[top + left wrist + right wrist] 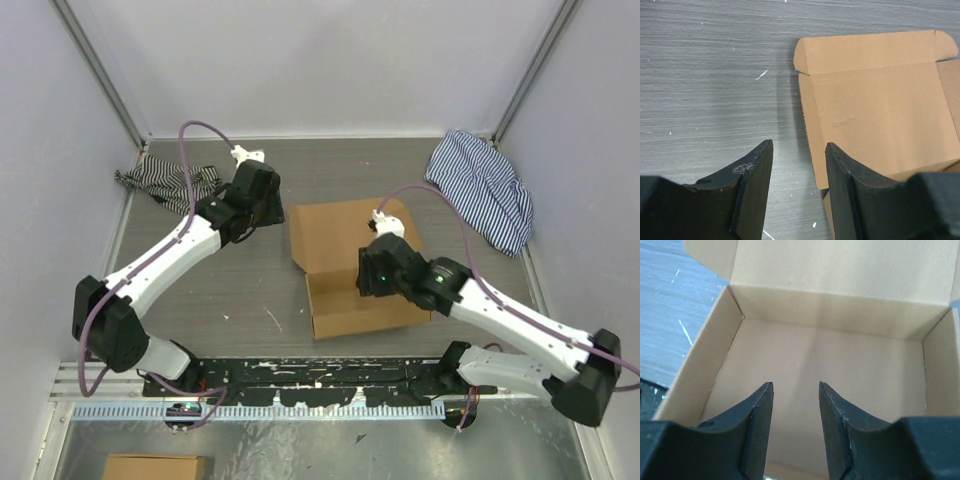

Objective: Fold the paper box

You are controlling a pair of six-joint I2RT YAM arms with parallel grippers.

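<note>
The paper box (345,262) is brown cardboard in the middle of the table. Its walls stand up around a shallow tray and its lid lies open toward the back. My right gripper (368,278) hovers over the tray, open and empty. In the right wrist view its fingers (796,387) point into the box's inside (840,360), with nothing between them. My left gripper (268,208) is open and empty just left of the lid. In the left wrist view it (799,150) is over bare table, with the lid (880,110) to its right.
A striped cloth (165,182) lies at the back left behind the left arm. A second striped cloth (485,190) lies at the back right. Side walls close the table in. Another piece of cardboard (155,466) lies below the near edge.
</note>
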